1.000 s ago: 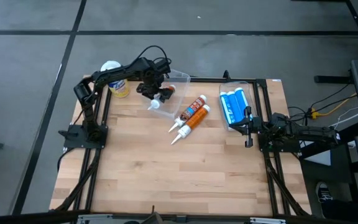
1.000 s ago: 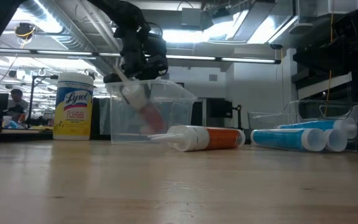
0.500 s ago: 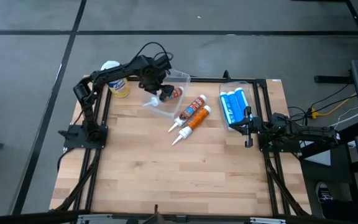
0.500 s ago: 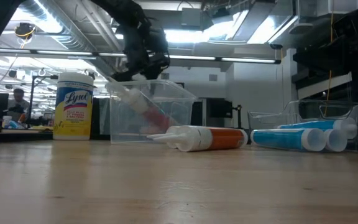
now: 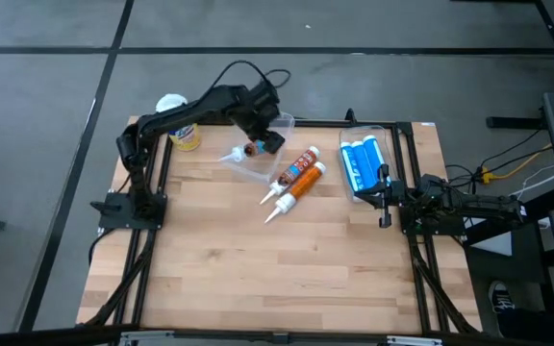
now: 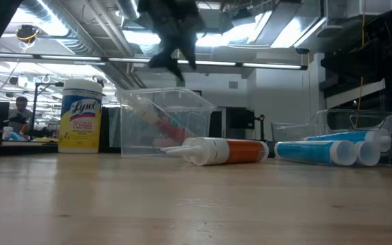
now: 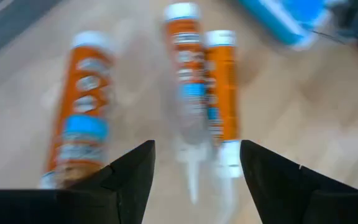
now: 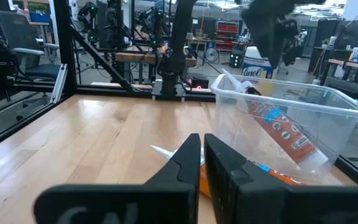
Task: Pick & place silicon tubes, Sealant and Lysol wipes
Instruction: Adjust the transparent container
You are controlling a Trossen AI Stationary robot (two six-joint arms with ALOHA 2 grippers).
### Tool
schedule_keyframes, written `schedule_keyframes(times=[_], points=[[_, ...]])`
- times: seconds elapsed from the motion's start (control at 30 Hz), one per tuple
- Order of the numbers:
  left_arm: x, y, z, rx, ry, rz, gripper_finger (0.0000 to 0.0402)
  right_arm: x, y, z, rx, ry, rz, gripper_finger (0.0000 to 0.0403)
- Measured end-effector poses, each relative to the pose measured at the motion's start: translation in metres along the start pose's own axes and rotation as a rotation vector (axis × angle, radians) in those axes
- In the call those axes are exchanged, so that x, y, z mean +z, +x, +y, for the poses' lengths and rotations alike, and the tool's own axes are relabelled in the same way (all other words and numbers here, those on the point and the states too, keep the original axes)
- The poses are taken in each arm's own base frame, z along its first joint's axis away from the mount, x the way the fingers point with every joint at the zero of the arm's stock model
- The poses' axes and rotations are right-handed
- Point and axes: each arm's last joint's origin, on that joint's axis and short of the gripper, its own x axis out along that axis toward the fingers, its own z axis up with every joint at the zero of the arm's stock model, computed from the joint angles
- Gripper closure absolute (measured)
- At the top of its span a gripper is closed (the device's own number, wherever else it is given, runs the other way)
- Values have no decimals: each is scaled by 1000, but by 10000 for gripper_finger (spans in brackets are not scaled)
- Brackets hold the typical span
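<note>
My left gripper (image 5: 264, 127) hangs open and empty above the clear bin (image 5: 269, 152) at the table's far left; its fingers (image 7: 129, 177) show wide apart in the left wrist view. An orange tube (image 5: 251, 150) lies slanted in the bin, base on the floor, white nozzle (image 5: 227, 155) leaning over the rim; it also shows in the low view (image 6: 160, 121). Two orange tubes (image 5: 296, 178) lie side by side on the table. The yellow Lysol wipes canister (image 5: 177, 123) stands upright at the far left corner. My right gripper (image 5: 385, 200) rests shut at the table's right.
A second clear bin (image 5: 347, 171) at the far right holds blue tubes (image 5: 362, 161). Black frame rails (image 5: 152, 207) run along both sides of the table. The near half of the wooden table (image 5: 277, 279) holds nothing.
My left gripper has let go of the orange tube, risen, and moved toward the table's right and far edge. The tube has dropped into the clear bin and now leans there, nozzle over the rim.
</note>
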Motion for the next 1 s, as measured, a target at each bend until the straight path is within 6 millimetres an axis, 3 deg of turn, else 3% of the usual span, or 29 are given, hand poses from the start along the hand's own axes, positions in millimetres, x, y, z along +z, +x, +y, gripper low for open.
schedule_keyframes(times=[0.3, 0.57, 0.8, 1.0], points=[[-26, 10, -87, -142, 284, -112, 175, 0, 0, 0, 0, 0, 0, 378], [-55, 10, -145, -33, 581, -318, 176, 0, 0, 0, 0, 0, 0, 378], [-74, 13, -170, 98, 699, -418, 176, 0, 0, 0, 0, 0, 0, 378], [-83, 14, -172, 289, 773, -435, 178, 0, 0, 0, 0, 0, 0, 378]])
